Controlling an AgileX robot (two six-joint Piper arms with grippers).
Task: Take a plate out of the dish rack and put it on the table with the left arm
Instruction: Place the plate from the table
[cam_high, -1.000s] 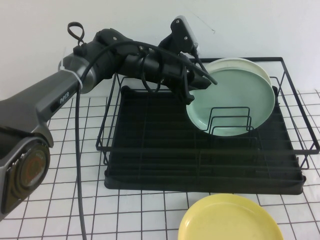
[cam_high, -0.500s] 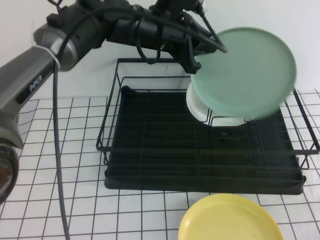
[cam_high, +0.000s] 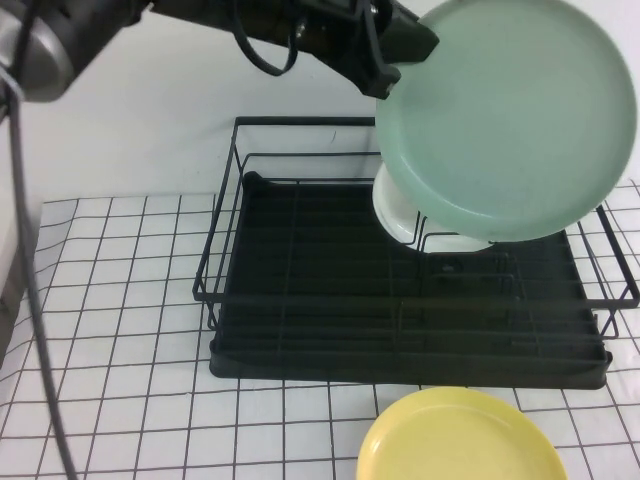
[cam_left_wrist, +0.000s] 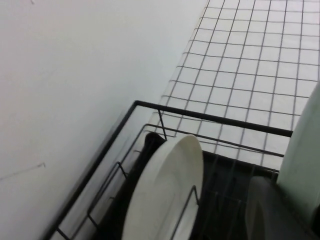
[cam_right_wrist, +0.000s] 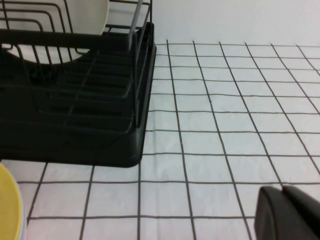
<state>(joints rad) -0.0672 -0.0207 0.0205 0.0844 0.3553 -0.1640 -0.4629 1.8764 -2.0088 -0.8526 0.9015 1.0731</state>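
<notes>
My left gripper is high in the high view, above the back of the dish rack. It is shut on the left rim of the pale mint-green plate and holds it tilted in the air, clear of the rack. In the left wrist view one dark finger lies against the plate's edge. My right gripper is shut and empty, low over the table beside the rack's corner. It does not show in the high view.
A cream-white plate still stands upright in the rack's wire dividers; it also shows in the left wrist view. A yellow plate lies on the gridded table in front of the rack. A white wall stands behind the rack.
My left gripper has lifted the mint-green plate up out of the dividers and above the rack, uncovering the cream-white plate. The arm has risen toward the top of the view.
</notes>
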